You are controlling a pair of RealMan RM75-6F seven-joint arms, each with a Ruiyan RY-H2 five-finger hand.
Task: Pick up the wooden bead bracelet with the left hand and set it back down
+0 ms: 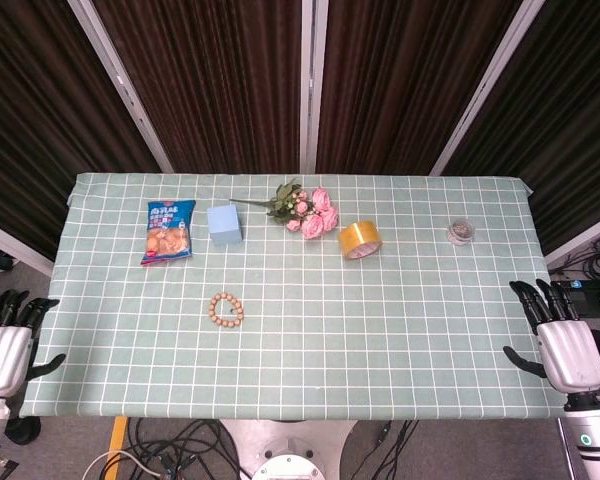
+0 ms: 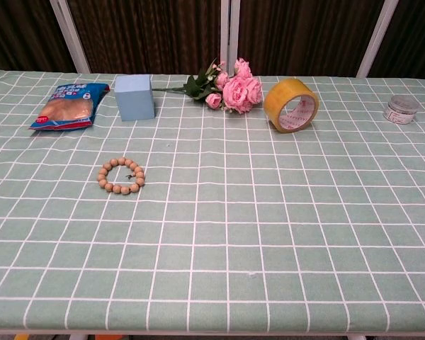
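This looks like a lab or test room set up for robot trials. A table (image 1: 300, 380) with a green checked cloth stands before dark curtains (image 1: 210, 80) hung between pale metal frame bars (image 1: 120, 80). Loose cables (image 1: 180, 445) trail on the floor under the table's front edge, beside a round machine base (image 1: 290, 465).

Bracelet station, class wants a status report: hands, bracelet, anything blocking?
Left hand open, off the table's left edge. Right hand open, off the right edge. Wooden bead bracelet flat on the cloth, untouched. Blue block and snack bag behind it, not blocking.
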